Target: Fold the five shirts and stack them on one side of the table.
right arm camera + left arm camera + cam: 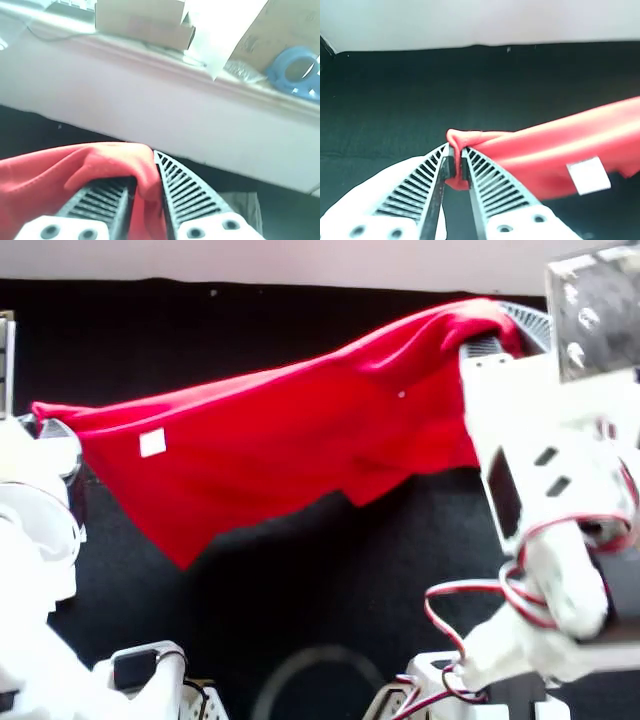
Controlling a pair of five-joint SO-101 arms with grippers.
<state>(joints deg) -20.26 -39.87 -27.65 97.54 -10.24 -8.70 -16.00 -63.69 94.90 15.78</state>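
Left hand (pixel 457 152) on shirt (pixel 290 430) over black table (pixel 330 560)

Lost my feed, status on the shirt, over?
Left gripper shut on red shirt. Right gripper shut on its other end. Shirt hangs stretched between them over black table.

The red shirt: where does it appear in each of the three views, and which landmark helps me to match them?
High view: the red shirt is stretched across the middle, over the black table.
Left wrist view: its corner is pinched in the left gripper.
Right wrist view: another part is bunched in the right gripper.
Shared landmark: the black table, behind the shirt in all three.
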